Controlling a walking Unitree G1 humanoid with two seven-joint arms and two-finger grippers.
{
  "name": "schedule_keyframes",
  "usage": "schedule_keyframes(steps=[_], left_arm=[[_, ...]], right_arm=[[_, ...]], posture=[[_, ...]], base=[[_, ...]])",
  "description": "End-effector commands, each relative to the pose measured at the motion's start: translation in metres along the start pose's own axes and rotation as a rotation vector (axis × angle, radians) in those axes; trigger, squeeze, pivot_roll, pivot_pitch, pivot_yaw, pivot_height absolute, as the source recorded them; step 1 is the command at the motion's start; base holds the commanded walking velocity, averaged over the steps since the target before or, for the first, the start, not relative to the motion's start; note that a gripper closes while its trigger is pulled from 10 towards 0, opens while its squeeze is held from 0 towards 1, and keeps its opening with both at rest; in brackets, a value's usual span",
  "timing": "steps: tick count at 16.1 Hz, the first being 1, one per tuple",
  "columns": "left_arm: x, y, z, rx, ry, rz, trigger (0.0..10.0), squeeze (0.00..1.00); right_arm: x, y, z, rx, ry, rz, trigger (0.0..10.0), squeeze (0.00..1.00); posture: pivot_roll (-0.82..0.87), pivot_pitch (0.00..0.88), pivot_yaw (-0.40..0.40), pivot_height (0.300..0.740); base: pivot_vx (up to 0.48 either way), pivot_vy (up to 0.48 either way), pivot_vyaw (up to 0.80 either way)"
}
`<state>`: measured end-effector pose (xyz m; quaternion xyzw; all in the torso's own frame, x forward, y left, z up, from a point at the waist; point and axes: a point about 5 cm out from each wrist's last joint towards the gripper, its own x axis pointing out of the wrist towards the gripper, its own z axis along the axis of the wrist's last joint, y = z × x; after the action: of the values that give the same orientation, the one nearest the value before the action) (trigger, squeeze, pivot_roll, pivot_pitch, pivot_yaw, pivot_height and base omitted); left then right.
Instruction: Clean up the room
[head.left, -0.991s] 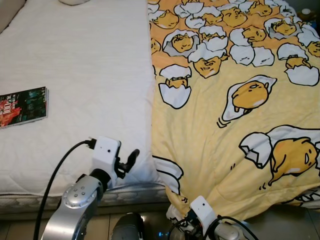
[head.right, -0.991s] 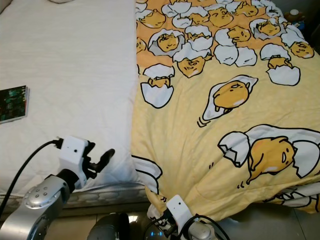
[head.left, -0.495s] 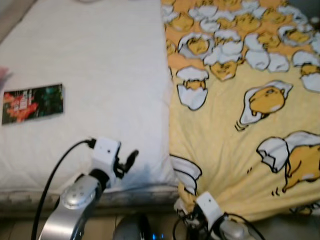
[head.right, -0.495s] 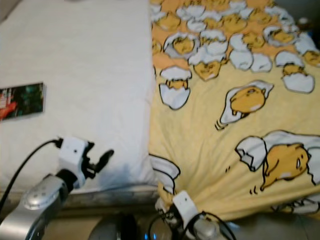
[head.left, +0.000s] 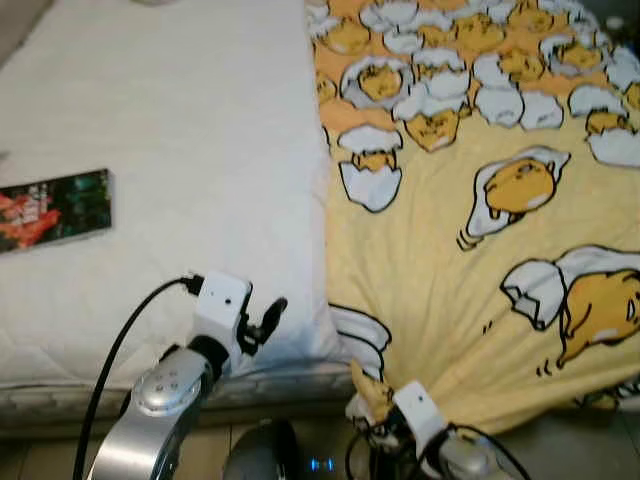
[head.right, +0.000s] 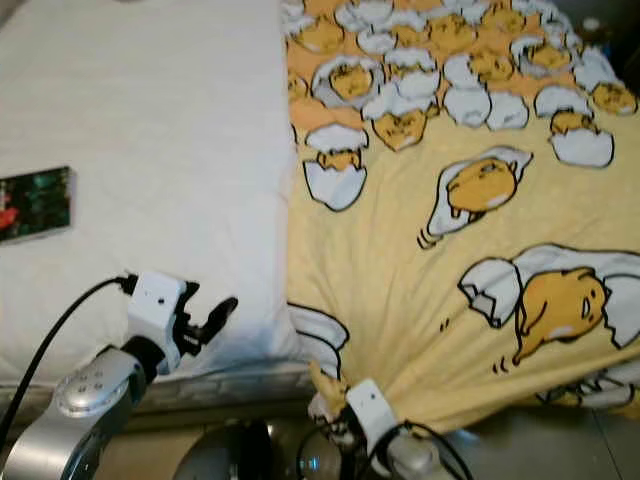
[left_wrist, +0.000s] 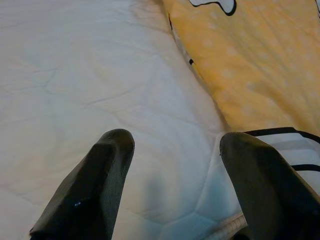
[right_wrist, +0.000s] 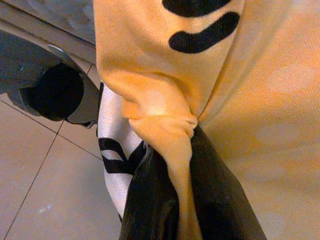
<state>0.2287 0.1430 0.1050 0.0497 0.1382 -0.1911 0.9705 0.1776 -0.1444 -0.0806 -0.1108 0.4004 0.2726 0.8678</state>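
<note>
A yellow blanket (head.left: 480, 200) printed with egg cartoons covers the right half of the bed. Its near corner (right_wrist: 165, 120) is bunched between the fingers of my right gripper (head.left: 378, 405), which is shut on it just off the bed's front edge. My left gripper (left_wrist: 172, 145) hovers open over the bare white mattress (head.left: 180, 150), close to the front edge and next to the blanket's border, holding nothing. A thin dark book (head.left: 55, 208) lies flat on the mattress at the left.
The mattress's front edge (head.left: 260, 375) runs just past both grippers, with tiled floor (right_wrist: 40, 190) below. A dark wheel of my base (right_wrist: 55, 90) sits by the hanging blanket corner. A small object (head.right: 590, 25) stands beyond the bed's far right.
The camera swayed left, then partly back. The blanket corner now stands up bunched at the right gripper. The left gripper stays open near the mattress edge.
</note>
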Motion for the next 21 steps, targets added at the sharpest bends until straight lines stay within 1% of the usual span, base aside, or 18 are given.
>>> schedule_keyframes(steps=[1, 4, 10, 12, 14, 15, 17, 21], left_arm=[[-0.0005, -0.0004, -0.0031, 0.007, 0.013, 0.002, 10.0, 0.0], [0.0, -0.001, -0.0026, 0.003, 0.006, 0.0, 10.0, 0.0], [0.0001, -0.002, -0.0028, 0.001, 0.007, -0.005, 10.0, 0.0], [-0.0001, -0.0022, -0.0031, 0.0, 0.008, -0.009, 10.0, 0.0], [-0.0004, -0.0023, -0.0034, -0.001, 0.009, -0.009, 10.0, 0.0], [-0.0008, -0.0019, -0.0028, 0.001, 0.01, -0.011, 10.0, 0.0], [-0.0014, -0.0009, -0.0014, 0.004, 0.011, -0.014, 10.0, 0.0], [-0.0044, -0.0011, -0.0017, 0.008, 0.017, -0.019, 10.0, 0.0]], right_arm=[[-0.0019, 0.0129, -0.0175, 0.025, 0.065, 0.042, 0.0, 0.0], [-0.0022, 0.0118, -0.0177, 0.025, 0.068, 0.04, 0.0, 0.0], [-0.0017, 0.0096, -0.0155, 0.023, 0.065, 0.031, 0.0, 0.0], [-0.0019, 0.0098, -0.0172, 0.015, 0.082, 0.039, 0.0, 0.0], [-0.0022, 0.0113, -0.0203, -0.009, 0.108, 0.046, 0.0, 0.0], [-0.002, 0.0121, -0.0228, -0.022, 0.138, 0.039, 0.0, 0.0], [-0.001, 0.0153, -0.0236, -0.039, 0.165, 0.069, 0.0, 0.0], [-0.0014, 0.0094, -0.0254, -0.105, 0.219, 0.025, 0.0, 0.0]], posture=[[0.14, 0.176, 0.047, 0.724], [0.14, 0.176, 0.047, 0.724], [0.14, 0.179, 0.049, 0.724], [0.14, 0.179, 0.049, 0.724], [0.14, 0.179, 0.049, 0.724], [0.15, 0.19, 0.057, 0.724], [0.16, 0.197, 0.063, 0.724], [0.17, 0.202, 0.066, 0.724]], base=[[-0.3, 0.0, 0.0], [-0.281, 0.0, 0.0], [0.0, 0.0, 0.0], [0.0, 0.0, 0.0], [0.0, 0.0, 0.0], [0.0, 0.0, 0.0], [0.0, 0.0, 0.0], [0.0, 0.0, 0.0]])
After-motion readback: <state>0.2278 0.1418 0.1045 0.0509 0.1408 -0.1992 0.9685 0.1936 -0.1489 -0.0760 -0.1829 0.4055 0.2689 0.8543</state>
